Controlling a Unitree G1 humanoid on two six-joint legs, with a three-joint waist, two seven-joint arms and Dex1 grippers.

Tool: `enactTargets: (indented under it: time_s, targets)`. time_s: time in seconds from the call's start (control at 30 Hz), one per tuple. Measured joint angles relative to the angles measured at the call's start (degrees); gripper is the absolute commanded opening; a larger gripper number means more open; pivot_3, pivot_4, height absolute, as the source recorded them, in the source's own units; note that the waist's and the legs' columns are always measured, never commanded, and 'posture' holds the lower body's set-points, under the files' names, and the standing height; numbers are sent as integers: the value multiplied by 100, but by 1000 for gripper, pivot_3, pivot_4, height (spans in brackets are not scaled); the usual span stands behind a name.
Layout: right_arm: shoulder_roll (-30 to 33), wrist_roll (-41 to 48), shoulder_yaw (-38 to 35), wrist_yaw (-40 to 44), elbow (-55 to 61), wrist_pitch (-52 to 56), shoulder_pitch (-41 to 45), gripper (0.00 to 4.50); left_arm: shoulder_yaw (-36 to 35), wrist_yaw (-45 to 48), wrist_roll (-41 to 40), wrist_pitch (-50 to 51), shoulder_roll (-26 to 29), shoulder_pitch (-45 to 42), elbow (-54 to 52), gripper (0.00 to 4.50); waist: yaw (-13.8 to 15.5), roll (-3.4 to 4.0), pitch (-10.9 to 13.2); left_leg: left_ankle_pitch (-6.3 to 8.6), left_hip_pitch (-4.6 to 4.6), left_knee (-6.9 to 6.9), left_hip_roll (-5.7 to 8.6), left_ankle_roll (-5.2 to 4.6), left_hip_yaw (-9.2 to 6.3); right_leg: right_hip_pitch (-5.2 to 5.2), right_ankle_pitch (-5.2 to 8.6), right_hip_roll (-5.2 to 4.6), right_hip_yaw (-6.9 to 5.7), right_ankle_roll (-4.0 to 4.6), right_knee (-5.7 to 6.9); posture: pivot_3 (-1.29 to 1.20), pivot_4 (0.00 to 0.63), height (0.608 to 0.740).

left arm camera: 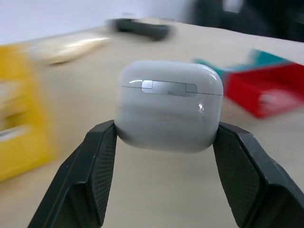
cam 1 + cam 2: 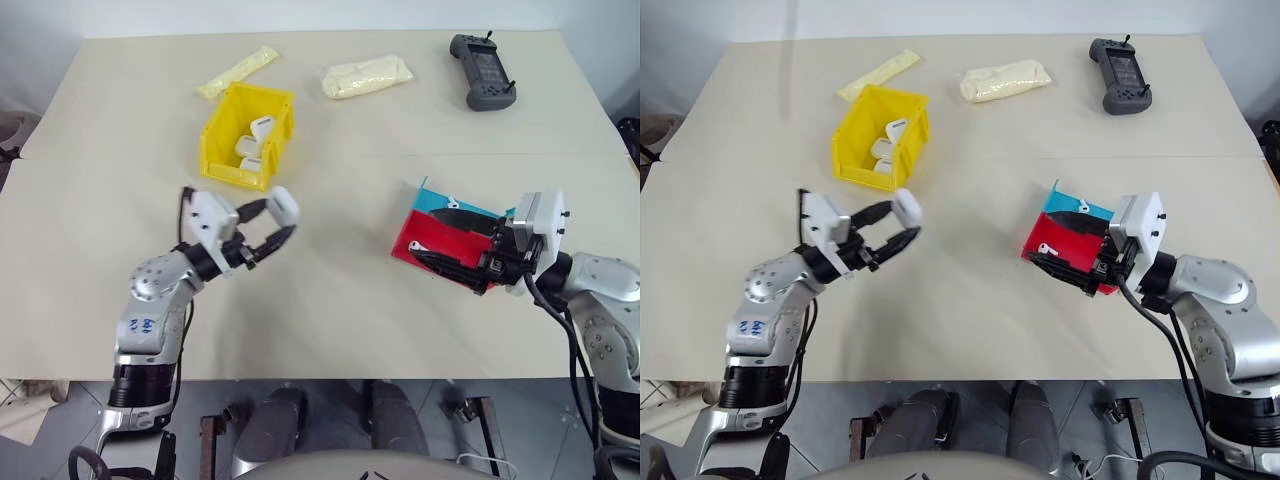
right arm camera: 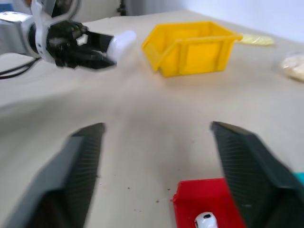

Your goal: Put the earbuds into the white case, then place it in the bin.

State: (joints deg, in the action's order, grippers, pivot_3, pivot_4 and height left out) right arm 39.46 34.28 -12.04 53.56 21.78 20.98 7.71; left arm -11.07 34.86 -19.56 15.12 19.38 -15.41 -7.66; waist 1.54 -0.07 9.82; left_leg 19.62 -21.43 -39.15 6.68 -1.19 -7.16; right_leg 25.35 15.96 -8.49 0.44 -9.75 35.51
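Left gripper [image 2: 283,222]: its two black fingers are clamped on the small glossy white rounded case [image 2: 284,204], one finger on each side, holding it clear of the table.
White case: lid shut, metal hinge plate facing the left wrist camera [image 1: 169,105]; it hangs in the air just in front of the bin's low front edge, not inside it.
Bin: the bright yellow open-top plastic bin [image 2: 222,124] sits on the far left part of the table and has a few white case-like pieces lying in it.
Right gripper [image 2: 1068,248]: fingers spread wide with nothing between them, poised over the red-and-teal tray.
Tray: the shallow red-and-teal plastic tray [image 2: 1038,238] lies on the right side of the table, well apart from the bin.
Earbuds: one tiny glossy white earbud [image 2: 1045,247] lies in the red part of the tray, seen again between the right fingers [image 3: 206,220]; another small white piece shows in the teal part, too small to name with certainty.
Table: pale beige tabletop [image 2: 340,300].
Far edge: two pale yellowish plastic packets, a long thin one [image 2: 237,72] behind the bin and a plump one [image 2: 366,75] to its right; a dark grey handheld controller [image 2: 482,71] lies at the far right.
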Motion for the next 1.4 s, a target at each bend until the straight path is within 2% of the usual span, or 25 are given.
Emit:
enactTargets:
  time_s: [0.1,0.23,0.37,0.57,0.6,0.73,0.9,1.0,1.2,1.4]
  targets:
    - [-96,-109,-139,-201,-1,-251,40,4469,-513,-593,-346,211,-159,-189,-42,2720,10,-1,0,0,1,-2,0,1,-1,-1,0,0,-1,0,-1,0,150,740]
    - [-188,-113,-231,-388,-47,-364,93,4469,-553,-1025,-189,369,40,-757,340,2720,18,-3,-1,0,6,-2,4,1,-2,-7,0,0,-2,0,1,0,150,740]
    - [-196,-116,-220,-418,-179,-367,77,4469,-359,-1374,352,209,320,-1818,1655,2720,11,-5,-1,-1,10,-1,7,1,-3,-13,0,0,-4,0,1,0,150,740]
    - [-202,-161,-163,-446,-212,-365,142,4469,-234,-1555,713,-472,316,-3432,4166,2720,-17,-10,1,0,11,4,10,0,-3,-10,0,-2,-7,-1,0,0,150,740]
    - [-203,-165,-157,-449,-212,-366,147,4500,-172,-1477,752,-609,314,-3577,4452,3445,-30,-10,1,1,11,7,10,-1,-1,-8,0,-3,-7,-1,0,0,150,740]
    - [-234,-195,-80,-481,-210,-366,151,4500,1,-1074,846,-974,321,-3833,5182,4457,-72,-12,2,1,10,10,8,-1,4,-2,0,-3,-9,-1,3,0,150,740]
    - [-328,-236,48,-543,-177,-365,128,4500,92,-818,903,-1127,467,-3823,5327,4457,-102,-13,2,1,10,7,6,-1,4,0,0,-3,-9,-1,8,0,150,740]
    - [-329,-238,51,-547,-163,-356,110,4500,78,-552,845,-1056,723,-3563,4826,4457,-146,-13,2,1,10,8,6,-1,3,0,0,-4,-8,-1,9,0,150,740]
    - [-128,-266,58,-416,-174,-323,61,4500,103,575,618,-780,1468,-2162,3057,4457,-176,-12,2,2,11,10,2,-2,5,5,0,-3,-9,0,9,0,150,740]
    - [175,-278,48,1,-501,-317,5,4500,-102,1698,259,-752,2325,-182,1424,4457,-148,-12,2,3,11,10,-1,-3,6,0,-2,-3,-7,3,3,0,150,740]
